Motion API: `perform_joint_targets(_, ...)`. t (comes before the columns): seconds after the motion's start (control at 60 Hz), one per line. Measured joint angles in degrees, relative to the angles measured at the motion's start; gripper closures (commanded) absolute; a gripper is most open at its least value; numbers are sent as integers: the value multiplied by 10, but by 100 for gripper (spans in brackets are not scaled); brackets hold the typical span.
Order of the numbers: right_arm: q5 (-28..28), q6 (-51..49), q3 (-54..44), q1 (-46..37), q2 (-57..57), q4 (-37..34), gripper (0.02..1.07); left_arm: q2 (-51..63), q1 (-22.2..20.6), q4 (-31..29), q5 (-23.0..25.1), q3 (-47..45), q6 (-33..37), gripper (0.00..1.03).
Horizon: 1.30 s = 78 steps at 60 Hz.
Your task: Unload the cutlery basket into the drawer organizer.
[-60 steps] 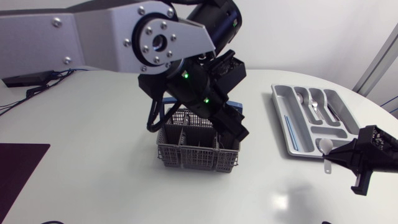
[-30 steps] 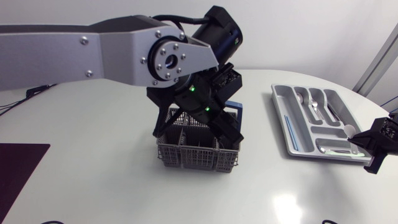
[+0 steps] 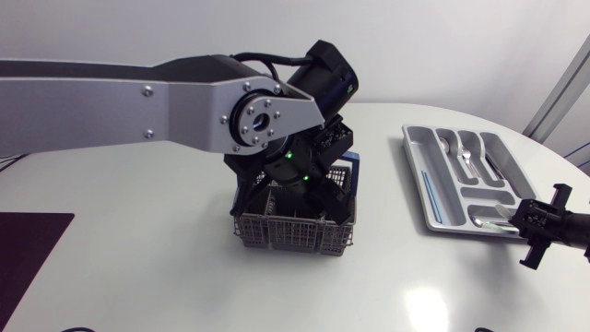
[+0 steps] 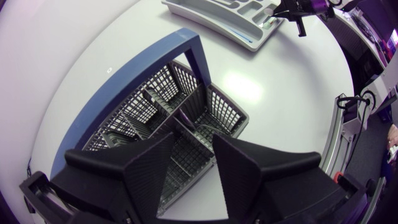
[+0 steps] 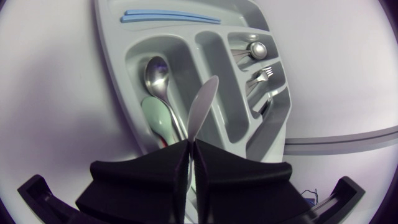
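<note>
The grey wire cutlery basket (image 3: 293, 232) with a blue handle (image 4: 191, 59) stands mid-table. My left gripper (image 4: 194, 149) hangs open just over its compartments (image 4: 214, 109), nothing between the fingers; in the head view the arm hides it. The grey drawer organizer (image 3: 414, 171) lies at the right with spoons and forks in its slots. My right gripper (image 3: 521, 222) is at the organizer's near right corner, shut on a silver cutlery piece (image 5: 202, 106). Its flat tapered end points over the slots (image 5: 118, 74), beside a silver spoon (image 5: 155, 71) and a pale spoon (image 5: 158, 121).
A dark mat (image 3: 28, 249) lies at the table's near left corner. The curved table edge runs close behind and to the right of the organizer. A blue strip (image 5: 168, 14) lies in the organizer's long left slot.
My right gripper swung out to the right with its cutlery, then came back low at the organizer's near corner. The left arm sank closer over the basket, its fingers narrowing slightly.
</note>
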Motion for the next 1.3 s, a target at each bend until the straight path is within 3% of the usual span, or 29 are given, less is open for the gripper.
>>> perform_joint_targets(0.033,3,-2,-8,4,1,11,92,1,0,0,0,0,0,57)
perform_joint_targets(0.117,8,-5,-18,14,2,23,52,5,-3,0,-5,0,0,59)
perform_joint_targets(0.233,9,0,-19,14,0,36,29,15,-12,4,-28,0,-1,59)
perform_joint_targets(0.283,3,7,-15,12,-6,33,9,21,-19,6,-45,0,-3,61)
perform_joint_targets(0.3,1,10,-13,11,-8,28,6,22,-20,7,-48,0,-5,61)
perform_joint_targets(0.633,-45,73,-4,-13,-59,-77,7,71,-38,19,-109,6,-26,73)
perform_joint_targets(0.8,-49,94,-30,-13,-77,-84,7,84,-43,34,-135,11,-43,79)
perform_joint_targets(1.3,-61,121,-74,0,-116,-85,7,114,-51,68,-178,19,-76,80)
